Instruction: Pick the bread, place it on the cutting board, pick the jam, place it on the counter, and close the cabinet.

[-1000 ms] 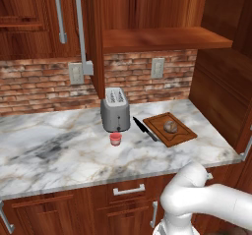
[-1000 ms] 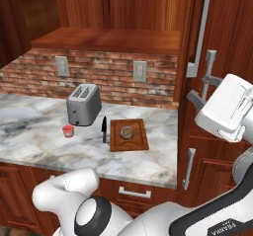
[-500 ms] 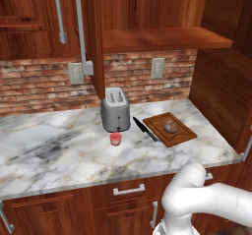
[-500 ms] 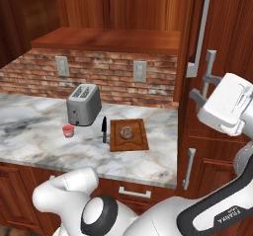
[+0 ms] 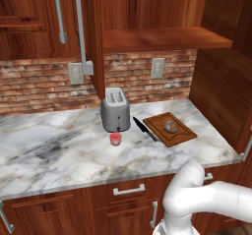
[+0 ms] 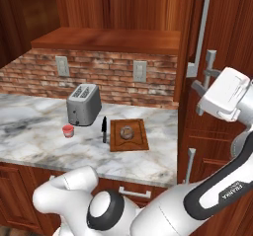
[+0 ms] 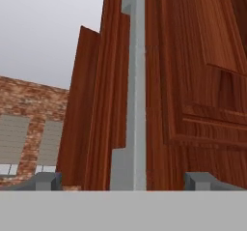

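Note:
The bread [image 5: 171, 126] [image 6: 127, 131] lies on the cutting board [image 5: 183, 135] [image 6: 140, 143], right of the toaster. On the counter [image 5: 59, 155] [image 6: 29, 141] in front of the toaster stands the jam [image 5: 115, 138] [image 6: 67, 130]. The cabinet door [image 5: 96, 42] [image 6: 187, 47] stands open, edge-on to both base views, above an open shelf. My gripper [image 6: 203, 81] [image 7: 123, 181] is open, raised at the door's lower end. In the hand view the door's silver bar handle [image 7: 135, 104] runs between the fingertips [image 7: 46, 180], close in front.
A silver toaster [image 5: 115, 109] [image 6: 84, 104] stands against the brick wall, and a black knife [image 5: 144, 128] [image 6: 104, 129] lies between it and the board. A tall wooden cabinet [image 6: 222, 42] rises to the right of the counter. Drawers [image 5: 128, 190] sit below the counter's edge.
My hand has edged slightly up toward the cabinet door's handle. Bread, jam and board have not moved.

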